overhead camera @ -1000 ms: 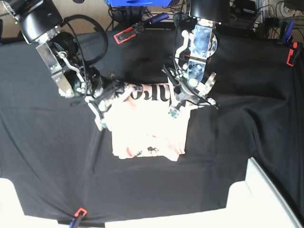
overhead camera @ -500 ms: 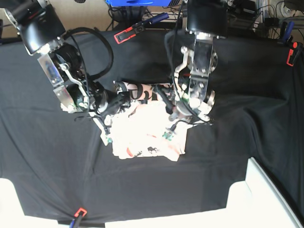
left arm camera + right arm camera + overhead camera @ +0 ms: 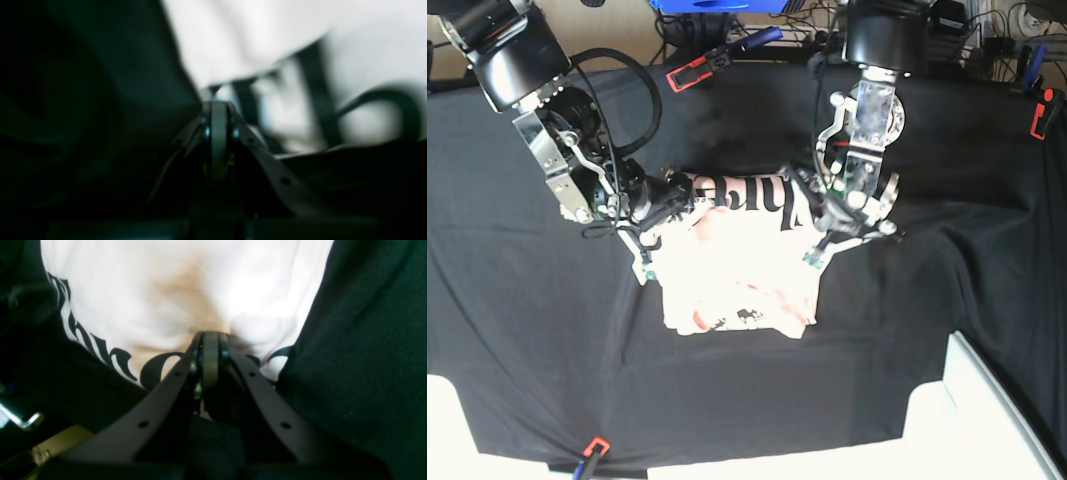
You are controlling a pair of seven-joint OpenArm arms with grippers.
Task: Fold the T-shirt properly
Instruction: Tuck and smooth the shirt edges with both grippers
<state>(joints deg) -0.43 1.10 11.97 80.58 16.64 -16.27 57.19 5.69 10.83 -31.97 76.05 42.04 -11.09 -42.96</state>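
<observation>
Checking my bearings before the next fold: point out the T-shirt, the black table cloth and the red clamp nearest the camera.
T-shirt (image 3: 737, 285), base view, on the plain pale middle of the folded stack.
Black table cloth (image 3: 527, 330), base view, on bare cloth beside the shirt.
Red clamp (image 3: 595, 446), base view, on its red jaw at the cloth's near edge.

Black blackletter-style lettering runs across the raised far fold of the pale pink T-shirt (image 3: 737, 255) in the base view, where only a fragment resembling "hire" can be made out between the two arms, the rest of the word hidden or folded away; the right wrist view shows the same heavy black letters (image 3: 100, 350) curving along the cloth's edge, cut off and not readable as a word, and the left wrist view shows them too blurred to read; a small black-and-red graphic (image 3: 737, 318) sits near the shirt's front edge, too small to tell whether it carries any text
</observation>
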